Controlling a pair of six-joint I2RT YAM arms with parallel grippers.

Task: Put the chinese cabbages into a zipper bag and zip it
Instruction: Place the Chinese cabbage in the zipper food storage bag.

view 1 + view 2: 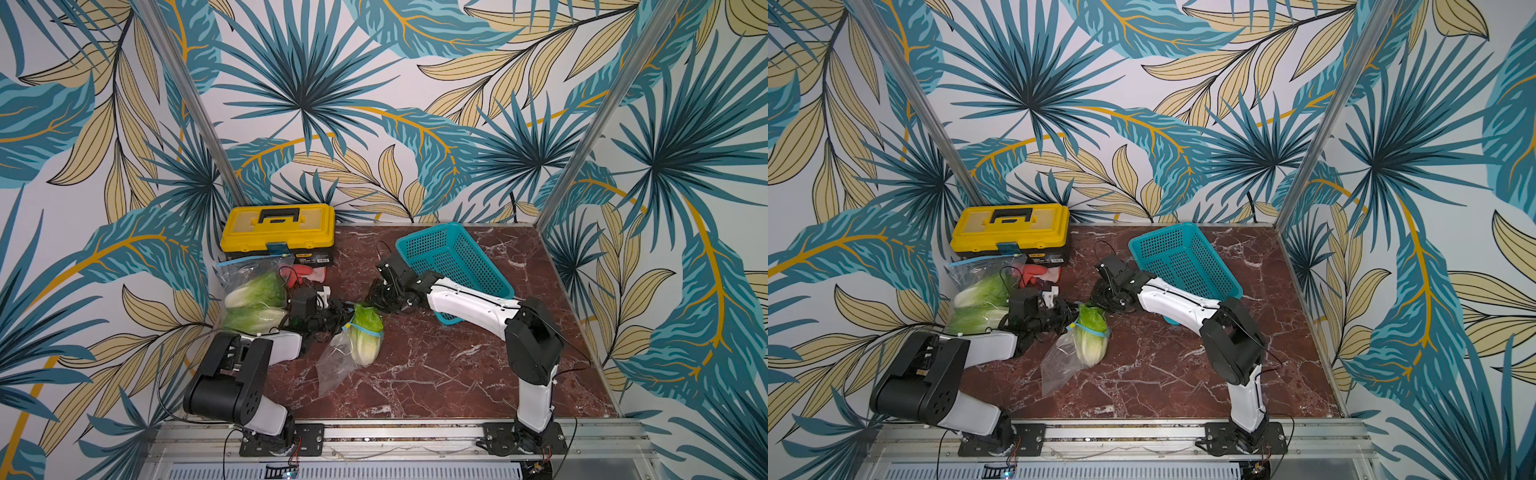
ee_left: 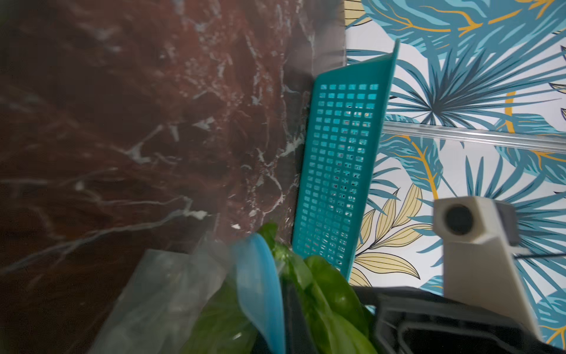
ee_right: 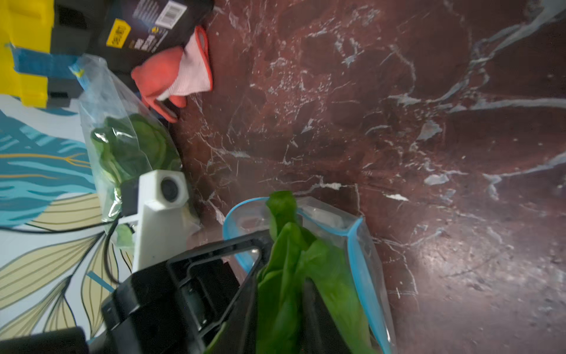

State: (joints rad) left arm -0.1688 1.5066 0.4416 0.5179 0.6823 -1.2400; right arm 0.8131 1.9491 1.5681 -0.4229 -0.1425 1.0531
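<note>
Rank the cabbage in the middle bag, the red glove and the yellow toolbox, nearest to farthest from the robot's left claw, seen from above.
1. Cabbage: right at the left gripper, in the mouth of the bag it pinches.
2. Red glove: just beyond the gripper, toward the back wall.
3. Yellow toolbox: farthest, in the back left corner, past the glove.

In both top views we look steeply down from above the six o'clock edge of the table point(image 1: 457, 374), seeing it whole. Our wrist views sit close: the left faces the basket point(image 2: 340, 171) at one o'clock, the right the toolbox point(image 3: 27, 46) at eleven, sharing the chinese cabbage point(image 2: 330, 294) in the zipper bag point(image 2: 171, 291).
</note>
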